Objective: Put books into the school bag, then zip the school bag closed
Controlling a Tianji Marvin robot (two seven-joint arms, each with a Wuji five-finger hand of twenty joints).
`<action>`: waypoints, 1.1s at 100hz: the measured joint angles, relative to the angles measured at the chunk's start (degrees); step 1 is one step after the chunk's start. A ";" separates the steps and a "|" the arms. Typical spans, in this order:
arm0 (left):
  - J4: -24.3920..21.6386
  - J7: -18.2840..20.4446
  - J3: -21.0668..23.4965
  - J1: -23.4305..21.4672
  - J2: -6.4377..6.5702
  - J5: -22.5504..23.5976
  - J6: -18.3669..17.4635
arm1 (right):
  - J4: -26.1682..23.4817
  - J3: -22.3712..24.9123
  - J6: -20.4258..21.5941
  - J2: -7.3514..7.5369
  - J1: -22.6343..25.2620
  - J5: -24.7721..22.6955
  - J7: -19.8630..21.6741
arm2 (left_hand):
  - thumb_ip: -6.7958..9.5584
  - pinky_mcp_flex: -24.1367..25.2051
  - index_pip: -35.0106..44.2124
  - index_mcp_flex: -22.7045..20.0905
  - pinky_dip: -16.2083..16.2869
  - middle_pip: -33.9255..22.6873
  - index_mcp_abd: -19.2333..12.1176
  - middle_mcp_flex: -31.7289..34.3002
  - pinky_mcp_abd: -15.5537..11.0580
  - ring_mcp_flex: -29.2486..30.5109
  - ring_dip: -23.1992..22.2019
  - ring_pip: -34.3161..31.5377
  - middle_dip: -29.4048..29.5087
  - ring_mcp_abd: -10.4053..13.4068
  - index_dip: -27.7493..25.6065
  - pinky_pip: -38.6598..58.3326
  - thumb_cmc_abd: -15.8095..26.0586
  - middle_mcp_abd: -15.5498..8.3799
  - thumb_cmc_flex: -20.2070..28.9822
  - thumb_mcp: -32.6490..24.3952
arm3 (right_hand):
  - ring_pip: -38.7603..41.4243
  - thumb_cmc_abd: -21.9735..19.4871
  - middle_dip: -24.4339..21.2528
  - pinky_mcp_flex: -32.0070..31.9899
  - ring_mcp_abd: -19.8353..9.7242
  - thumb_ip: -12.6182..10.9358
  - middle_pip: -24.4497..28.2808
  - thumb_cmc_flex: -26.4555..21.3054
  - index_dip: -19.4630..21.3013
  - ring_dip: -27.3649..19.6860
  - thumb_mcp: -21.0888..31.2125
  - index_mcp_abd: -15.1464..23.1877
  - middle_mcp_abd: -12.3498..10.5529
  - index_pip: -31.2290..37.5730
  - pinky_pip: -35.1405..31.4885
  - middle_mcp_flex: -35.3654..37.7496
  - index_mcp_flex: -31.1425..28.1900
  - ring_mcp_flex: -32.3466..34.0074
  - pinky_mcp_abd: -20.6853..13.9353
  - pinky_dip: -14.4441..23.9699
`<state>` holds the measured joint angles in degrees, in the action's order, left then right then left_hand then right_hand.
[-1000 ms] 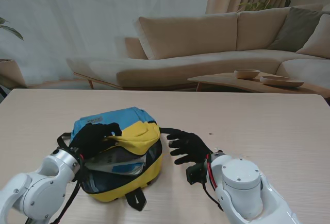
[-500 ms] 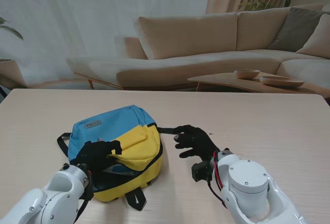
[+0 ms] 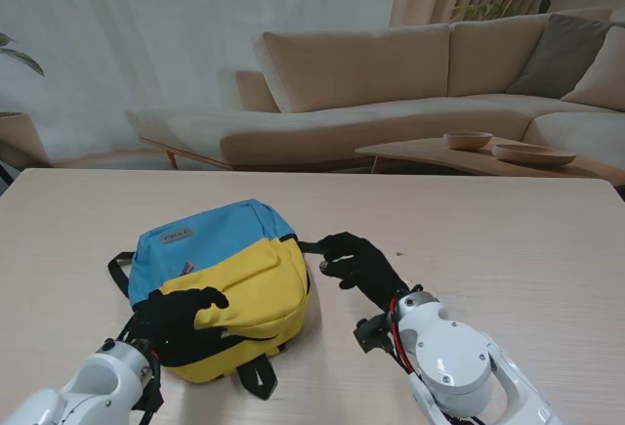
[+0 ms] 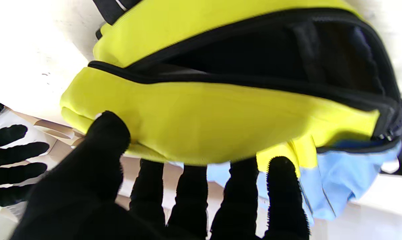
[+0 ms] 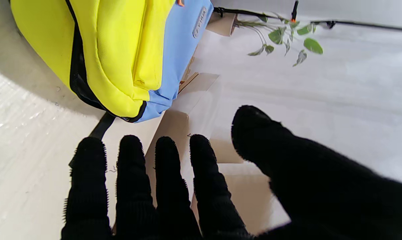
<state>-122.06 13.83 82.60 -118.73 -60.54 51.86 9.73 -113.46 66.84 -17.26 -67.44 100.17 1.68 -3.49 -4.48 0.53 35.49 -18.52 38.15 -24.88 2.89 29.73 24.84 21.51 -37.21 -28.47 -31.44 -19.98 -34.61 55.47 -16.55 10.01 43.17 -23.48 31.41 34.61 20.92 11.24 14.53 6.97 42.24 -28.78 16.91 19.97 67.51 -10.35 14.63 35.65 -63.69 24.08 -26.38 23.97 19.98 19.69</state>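
The blue and yellow school bag lies flat on the table, left of centre. Its yellow front flap is folded down, and the black zipper opening beneath it gapes, dark inside. No book shows. My left hand is opening at the flap's near edge, fingers spread. My right hand hovers at the bag's right side with fingers spread, holding nothing. Its fingertips are close to a black strap.
A black strap with a buckle sticks out from the bag's near edge, and a strap loop lies at its left. The wooden table stretches to the right. A sofa and a low table with bowls stand beyond it.
My left hand has drawn nearer to me and brought the raised yellow flap down over the opening, hiding the contents. My right hand has barely moved and stays near the strap.
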 measured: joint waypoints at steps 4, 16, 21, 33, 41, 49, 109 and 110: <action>-0.34 -1.35 1.07 -1.17 -0.16 0.80 -1.05 | 0.36 -0.80 0.97 0.25 -0.31 -1.59 0.08 | 0.00 0.45 -1.15 0.43 -0.01 0.49 -0.05 -0.82 -0.10 -0.66 0.52 1.20 0.64 0.09 0.29 -0.89 0.00 -0.03 -0.38 0.01 | -0.21 0.09 0.00 -0.07 -0.32 0.00 -0.02 0.00 0.02 0.00 0.01 0.20 -0.11 0.00 -0.01 0.01 -0.84 -0.37 -0.05 0.00; -2.16 -3.56 5.04 -4.88 -0.78 1.27 -1.81 | 1.73 -4.09 4.34 0.93 -1.69 -7.36 -0.06 | 0.00 0.70 -2.07 0.43 -0.02 2.41 -0.06 -1.37 -0.26 -0.74 0.58 2.62 1.97 0.12 1.44 -2.33 0.00 -0.03 -1.03 0.01 | -1.58 0.74 -0.05 -1.38 -1.64 0.07 -0.76 0.86 0.63 -0.17 -0.07 1.56 -1.84 0.03 0.08 0.02 -0.86 -0.28 -0.78 0.00; -2.69 -4.57 6.80 -6.33 -1.04 1.28 -2.78 | 2.41 -5.71 5.30 1.13 -2.47 -9.60 -0.15 | 0.00 1.08 -2.75 0.43 -0.02 3.29 -0.06 -1.57 -0.26 -0.76 0.83 3.32 2.56 0.12 2.02 -3.14 0.00 -0.03 -1.78 0.07 | -2.60 0.85 -0.23 -2.46 -2.59 0.08 -1.50 0.86 0.70 -0.82 -0.09 2.16 -2.54 0.03 0.81 0.02 -0.86 -0.21 -1.27 -0.03; -3.49 -7.38 10.37 -9.36 -1.53 1.07 -5.20 | 3.91 -9.77 6.49 1.48 -4.63 -13.78 -0.42 | 0.00 1.43 -3.58 0.43 -0.02 4.29 -0.89 -2.12 -0.55 -1.44 1.20 4.73 3.21 0.12 2.76 -4.43 0.00 -0.03 -2.42 0.11 | -7.34 0.90 -0.87 -5.86 -5.85 -0.96 -3.90 0.86 1.33 -3.01 -0.07 3.69 -4.74 0.03 5.50 -0.01 -0.86 0.14 -4.71 -2.11; -3.64 -9.97 11.69 -10.80 -1.79 1.10 -5.37 | 5.41 -13.18 7.51 1.82 -6.63 -20.39 -0.46 | 0.00 1.64 -3.60 0.43 -0.02 4.67 -0.89 -2.12 -0.57 -1.44 1.28 4.81 3.23 0.12 2.85 -5.09 0.00 -0.03 -2.42 0.11 | -10.52 1.43 -1.72 -8.17 -8.52 -0.96 -5.81 0.99 1.33 -4.64 -0.09 5.09 -6.79 -0.62 9.48 -1.04 -0.55 -1.59 -7.85 -4.34; -3.63 -12.16 12.51 -11.74 -2.10 1.62 -5.20 | 7.52 -16.76 8.67 2.18 -9.08 -29.24 -0.58 | 0.00 1.72 -3.63 0.43 -0.02 4.68 -0.89 -2.12 -0.58 -1.44 1.42 4.82 3.23 0.12 2.85 -5.13 0.00 -0.03 -2.42 0.11 | -13.21 1.44 -1.87 -9.94 -11.14 -0.98 -6.74 3.10 1.33 -5.59 -0.15 6.54 -8.40 -1.40 12.82 -2.40 0.35 -4.22 -10.64 -6.34; 2.05 -13.50 18.25 -14.15 -2.83 0.75 -9.78 | 12.78 -37.77 3.08 4.29 -23.69 -40.13 6.88 | 0.00 1.82 -3.63 0.43 -0.02 5.14 -1.67 -2.83 -1.21 -2.78 1.44 5.59 3.23 1.46 2.86 -6.58 0.44 -1.45 -2.40 0.07 | -20.32 -2.01 -6.51 -14.12 -16.99 -1.95 -15.73 8.06 -1.88 -9.75 -13.28 9.11 -12.53 -10.03 23.87 -12.27 12.22 -12.40 -16.73 -14.78; 2.12 -13.44 18.31 -14.13 -2.82 0.76 -9.78 | 12.91 -38.28 2.58 4.27 -24.02 -40.25 6.85 | 0.00 1.85 -3.63 0.43 -0.02 5.04 -1.71 -2.83 -1.26 -2.78 1.44 5.58 3.23 1.46 2.87 -6.63 0.44 -1.45 -2.40 0.06 | -20.43 -2.01 -6.91 -14.12 -17.06 -2.25 -16.42 8.06 -1.60 -9.85 -13.28 9.00 -12.53 -9.28 23.94 -12.27 12.41 -12.40 -16.87 -14.82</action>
<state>-119.93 0.39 100.91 -132.86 -63.35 52.62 -0.05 -100.54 28.57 -14.68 -63.18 76.15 -38.57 3.37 -4.48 2.38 31.86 -18.08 38.13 -19.84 1.18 26.90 23.58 18.73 -35.77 -22.89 -28.21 -18.51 -31.74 48.84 -16.11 8.56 40.78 -23.41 10.99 32.60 14.02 -2.88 -2.53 4.72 25.82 -20.71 15.31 10.11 54.22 -1.35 2.10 26.37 -39.74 11.81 -13.97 11.57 3.11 4.87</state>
